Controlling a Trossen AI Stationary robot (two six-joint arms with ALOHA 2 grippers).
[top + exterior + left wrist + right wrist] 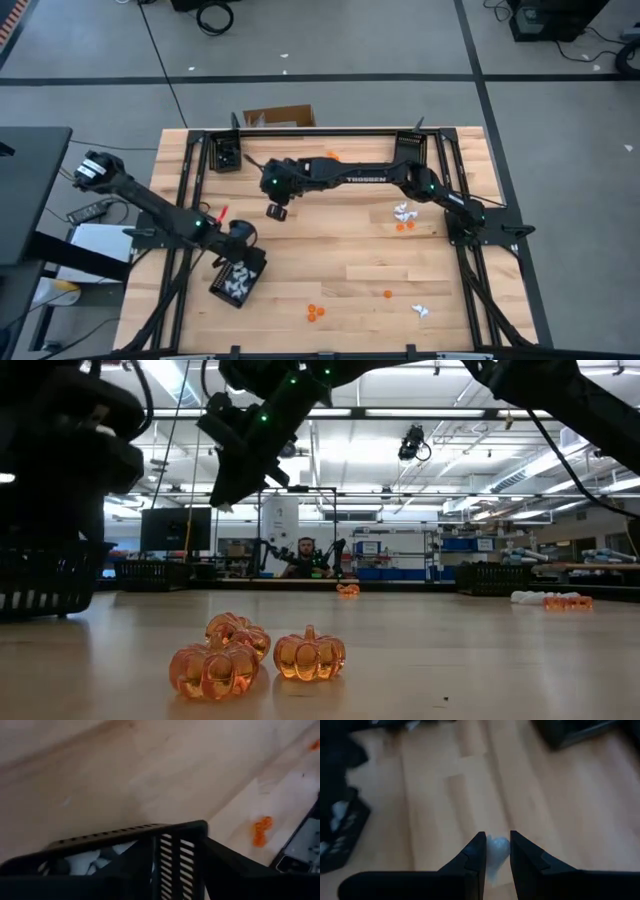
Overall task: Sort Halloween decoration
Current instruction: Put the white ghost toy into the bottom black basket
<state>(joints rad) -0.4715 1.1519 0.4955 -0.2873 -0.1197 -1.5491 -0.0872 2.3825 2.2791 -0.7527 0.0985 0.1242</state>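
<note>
My left gripper (239,246) stands near the table's left front, shut on a black slotted tray (238,279) that holds several white trinkets (85,862). My right gripper (277,211) hangs above the middle of the table, shut on one white trinket (496,851). Loose decorations lie on the wood: three orange pumpkins (258,658) near the front edge (315,312), one orange piece (388,294), a white one (420,310), and a white and orange cluster (403,218) at the right. My left gripper has the black tray by its far end wall (172,852), coming from above and slanting down. The fingers are hidden behind the tray, so the kind of hold does not show. Whether the tray is clear of the table I cannot tell. My right gripper pinches the white trinket's sides (492,845) between its two fingertips (476,851). The fingers slant down from the table's right. The trinket is lifted clear of the wood.
A second black tray (228,155) sits at the far left corner, with an orange piece (333,155) farther right along the far edge. A cardboard box (280,118) stands beyond the table. Bare wood lies between the two grippers and the front pumpkins.
</note>
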